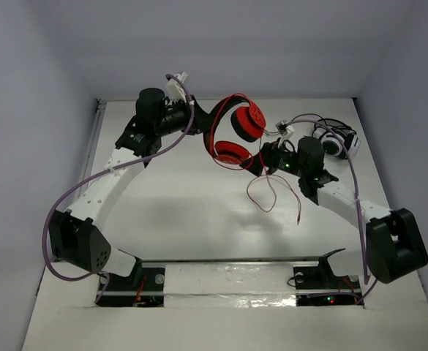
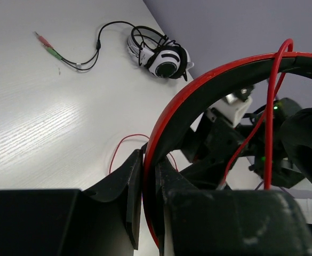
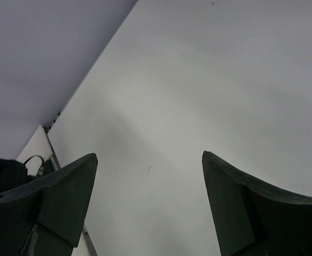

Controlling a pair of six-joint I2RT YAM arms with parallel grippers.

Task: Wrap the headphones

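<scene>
The red headphones [image 1: 232, 152] hang above the table's far middle, with two round red ear cups and a red-and-black headband [image 2: 198, 90]. My left gripper [image 1: 201, 117] is shut on the headband; in the left wrist view its fingers [image 2: 149, 178] pinch the red band. The thin red cable [image 1: 268, 191] crosses over the headband [image 2: 270, 106], then trails down in loops onto the table. My right gripper [image 1: 257, 159] is open and empty just right of the lower ear cup. Its wrist view shows only bare table between the fingers [image 3: 149, 154].
White-and-black headphones [image 1: 338, 140] with a dark cable lie at the back right and also show in the left wrist view [image 2: 164, 56]. Their green and pink plugs [image 2: 46, 45] rest on the white table [image 1: 199, 219]. Grey walls close in the back and sides.
</scene>
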